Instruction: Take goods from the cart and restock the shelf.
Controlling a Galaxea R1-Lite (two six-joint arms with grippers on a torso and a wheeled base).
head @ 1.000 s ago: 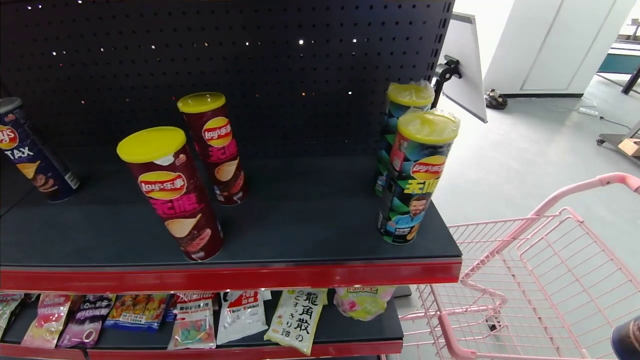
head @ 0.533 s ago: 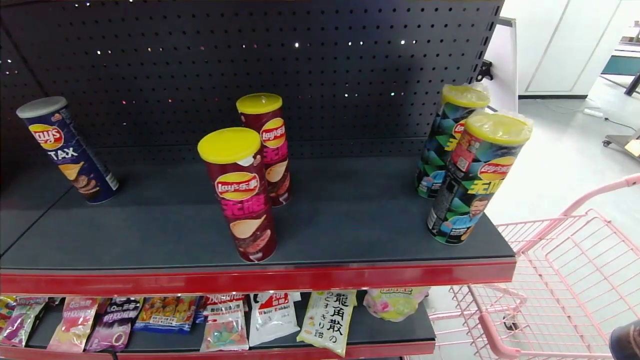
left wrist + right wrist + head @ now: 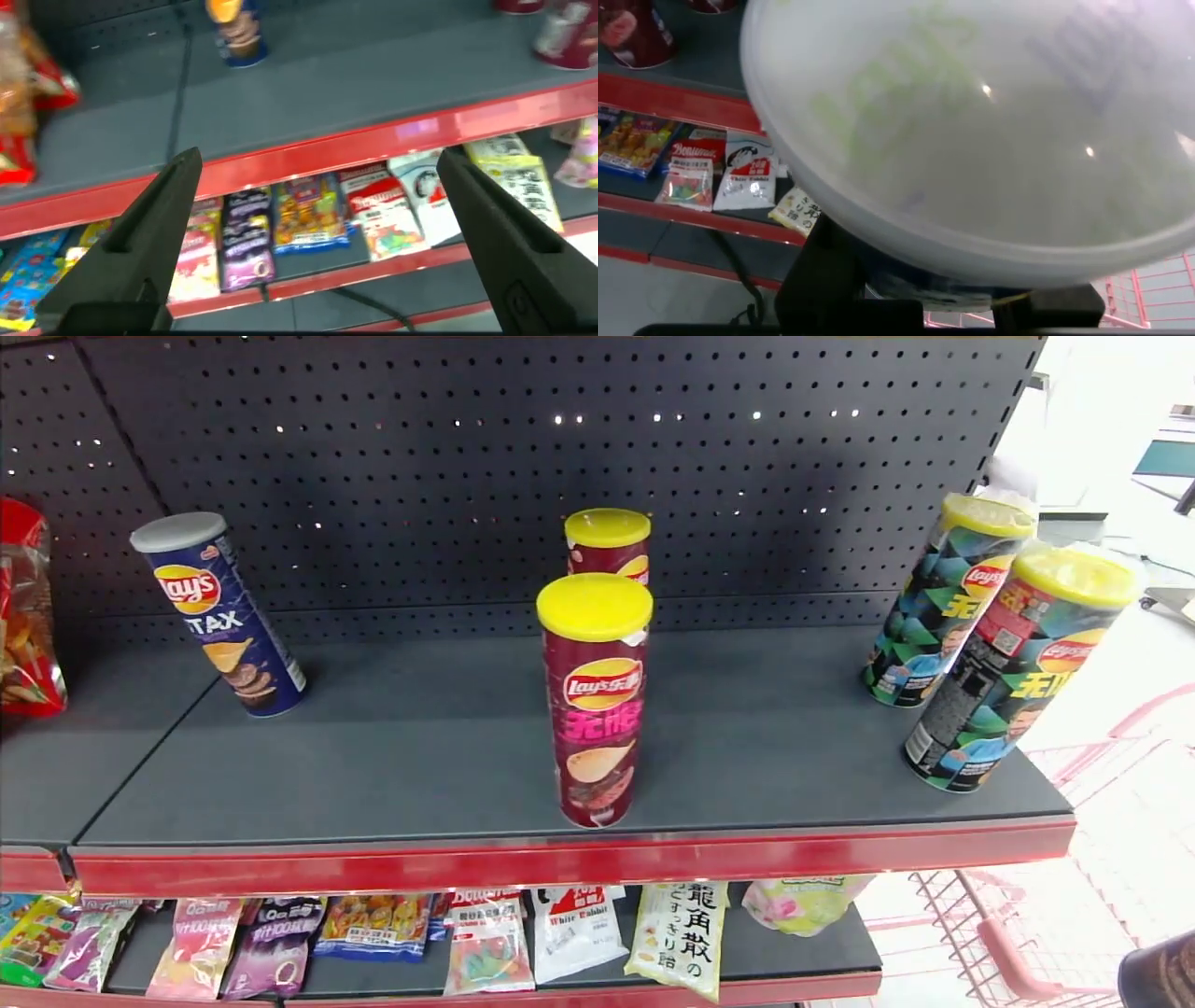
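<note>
Plainly, left gripper jaws stand wide apart; right gripper clamps a lidded can

Through the head camera the shelf looks evenly and fairly brightly lit to me, with only soft shadows at the can bases. The pegboard stays dark, and pinpricks of light shine through its holes toward 12 o'clock. From 2 to 4 o'clock strong light blows out the room and bleaches the cart. The packets at 6 o'clock sit in bright light. Wide-angle distortion tips the blue can at 9 o'clock and the green cans at 3 o'clock outward. My left wrist picture is blurred. The canister is out of focus against the right wrist lens, its pale lid carrying small glints.
</note>
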